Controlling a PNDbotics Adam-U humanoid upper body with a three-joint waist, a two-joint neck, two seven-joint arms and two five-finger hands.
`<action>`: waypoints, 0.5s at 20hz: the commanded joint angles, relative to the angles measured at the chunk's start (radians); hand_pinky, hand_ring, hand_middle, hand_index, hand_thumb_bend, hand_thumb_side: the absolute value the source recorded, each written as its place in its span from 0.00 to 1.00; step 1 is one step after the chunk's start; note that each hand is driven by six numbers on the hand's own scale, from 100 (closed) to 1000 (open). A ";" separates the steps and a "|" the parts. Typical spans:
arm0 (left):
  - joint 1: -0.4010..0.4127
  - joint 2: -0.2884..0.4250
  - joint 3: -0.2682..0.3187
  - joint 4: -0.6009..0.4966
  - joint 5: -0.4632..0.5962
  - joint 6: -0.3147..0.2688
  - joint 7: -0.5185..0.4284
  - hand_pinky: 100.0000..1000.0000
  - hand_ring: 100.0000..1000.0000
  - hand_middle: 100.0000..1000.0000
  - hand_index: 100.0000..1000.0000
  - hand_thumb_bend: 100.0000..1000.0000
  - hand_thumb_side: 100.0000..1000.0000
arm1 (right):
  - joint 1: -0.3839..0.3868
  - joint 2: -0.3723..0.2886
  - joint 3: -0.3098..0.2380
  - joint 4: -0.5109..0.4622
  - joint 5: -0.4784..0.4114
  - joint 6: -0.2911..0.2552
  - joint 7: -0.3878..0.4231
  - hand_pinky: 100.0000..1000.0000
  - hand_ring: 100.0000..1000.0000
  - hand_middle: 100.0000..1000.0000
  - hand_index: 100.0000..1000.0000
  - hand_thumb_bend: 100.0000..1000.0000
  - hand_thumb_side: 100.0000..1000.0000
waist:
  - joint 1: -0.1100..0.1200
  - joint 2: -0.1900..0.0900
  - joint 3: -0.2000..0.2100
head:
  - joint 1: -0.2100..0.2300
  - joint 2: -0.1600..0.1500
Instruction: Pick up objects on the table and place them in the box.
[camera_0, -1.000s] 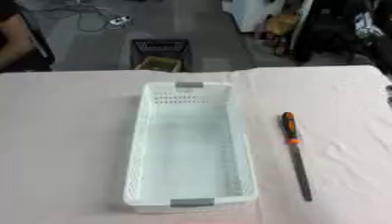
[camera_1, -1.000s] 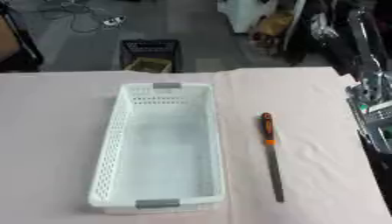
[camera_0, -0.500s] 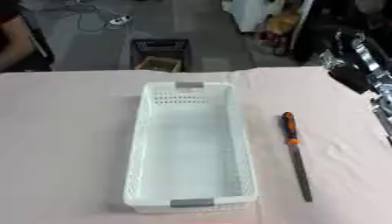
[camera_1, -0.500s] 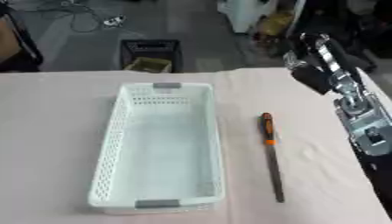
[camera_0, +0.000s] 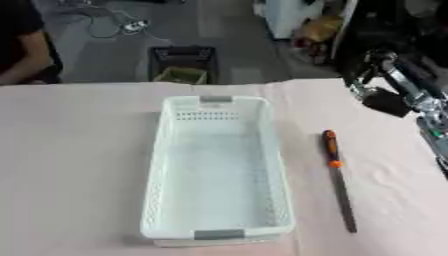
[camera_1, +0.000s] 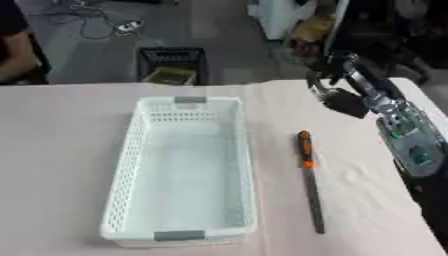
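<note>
Left eye view, change: our right arm has swung in from the right edge over the last second; before that it barely showed. The right hand (camera_0: 385, 102) now hangs above the far right part of the surface (camera_0: 79, 165).
Left eye view, file: the orange-handled file (camera_0: 338, 180) lies flat on the surface, nearer to us than the hand and a little to its left, well apart from it, unmoved.
Left eye view, box: the white box (camera_0: 219, 170) sits empty, further left of the hand, with the file between the two.
Right eye view, fingers: the hand shows up and left of the forearm, its fingers curved; we cannot tell whether the fingers are wide or narrow. They hold nothing we can see.
Right eye view, left hand: not in sight.
Right eye view, meaning: we judge the reach for the file has begun but no grasp yet; the hand must come down and back toward us to reach the handle.
</note>
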 joint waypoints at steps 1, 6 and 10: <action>-0.015 0.012 0.002 -0.012 -0.002 0.000 -0.005 0.60 0.64 0.64 0.79 0.19 1.00 | -0.027 -0.030 -0.005 0.004 0.093 0.026 0.010 0.49 0.59 0.60 0.72 0.42 0.77 | 0.002 -0.006 0.000 | -0.006 -0.008; -0.017 0.012 0.001 -0.012 -0.002 0.001 -0.006 0.60 0.64 0.64 0.79 0.19 1.00 | -0.028 -0.024 -0.002 0.011 0.167 0.058 0.019 0.48 0.59 0.59 0.71 0.44 0.78 | 0.002 -0.006 -0.001 | -0.005 -0.006; -0.017 0.011 0.001 -0.012 -0.003 0.001 -0.007 0.60 0.64 0.64 0.79 0.19 1.00 | -0.028 -0.023 0.004 0.018 0.182 0.065 0.030 0.48 0.59 0.60 0.72 0.45 0.79 | 0.002 -0.006 -0.001 | -0.006 -0.006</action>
